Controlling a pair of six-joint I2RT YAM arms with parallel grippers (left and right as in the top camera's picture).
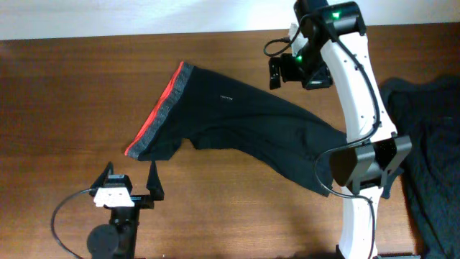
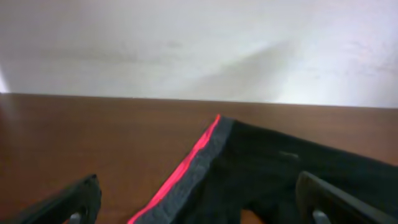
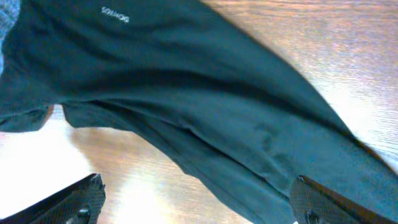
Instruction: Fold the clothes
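**Entry 1, nearest. Left gripper (image 1: pixel 131 178).** Raised at the near side of the table (image 1: pixel 57 93). Jaws wide, nothing between them. In the wrist view its fingers (image 2: pixel 68 204) frame the near corner of the waistband (image 2: pixel 186 177), well above the cloth and not touching it.

**Entry 2. Trousers (image 1: pixel 251 122).** Black, thin, laid out on a slant across the middle of the table.
- The waistband, grey edged in red, forms the left end.
- The legs run right and toward the near side, passing under the right arm, so the hems are hidden.
- There is light rumpling at the crotch.
- A small white label (image 3: pixel 115 15) shows near the waist.

**Entry 3. Heap of dark garments (image 1: pixel 431 144).** Lies at the right edge of the table.

**Entry 4, farthest. Right gripper (image 1: pixel 287 70).** Raised over the far edge of the trousers. Jaws wide, empty.

**Status.** No fold is made, and the step in hand appears to be the approach to a first grasp.

**Next move, as judged.**
- A low pinch at the waistband corner, catching both layers of the thin fabric off the wood.
- A second hold along the leg, so the cloth carries over as one piece without dragging.
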